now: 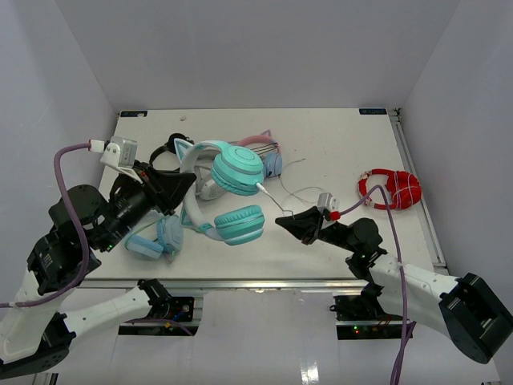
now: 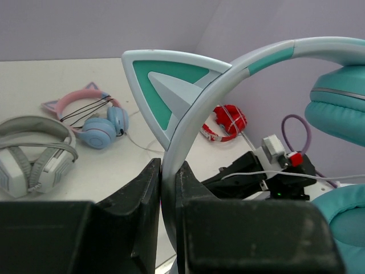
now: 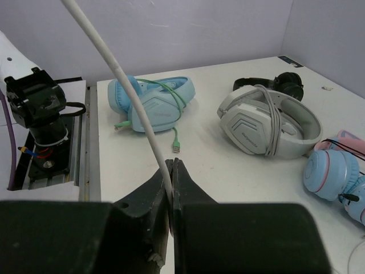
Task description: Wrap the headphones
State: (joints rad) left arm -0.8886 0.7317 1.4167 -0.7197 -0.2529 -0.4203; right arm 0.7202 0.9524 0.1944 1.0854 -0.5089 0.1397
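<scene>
The headphones (image 1: pixel 237 172), with turquoise ear cups and a white headband bearing teal cat ears, are lifted at the table's left centre. My left gripper (image 1: pixel 186 183) is shut on the headband (image 2: pixel 191 123), just below one cat ear (image 2: pixel 165 85). From the upper cup a thin white cable (image 1: pixel 275 196) runs to my right gripper (image 1: pixel 282 220). In the right wrist view that gripper (image 3: pixel 172 165) is shut on the cable (image 3: pixel 114 68), which rises taut up and to the left.
A red pair (image 1: pixel 390 189) lies at the right. A pink cat-ear pair (image 1: pixel 264 151) and a white-grey pair (image 3: pixel 268 123) sit behind the headphones. A light-blue pair with a green cable (image 1: pixel 156 239) lies near the front left edge.
</scene>
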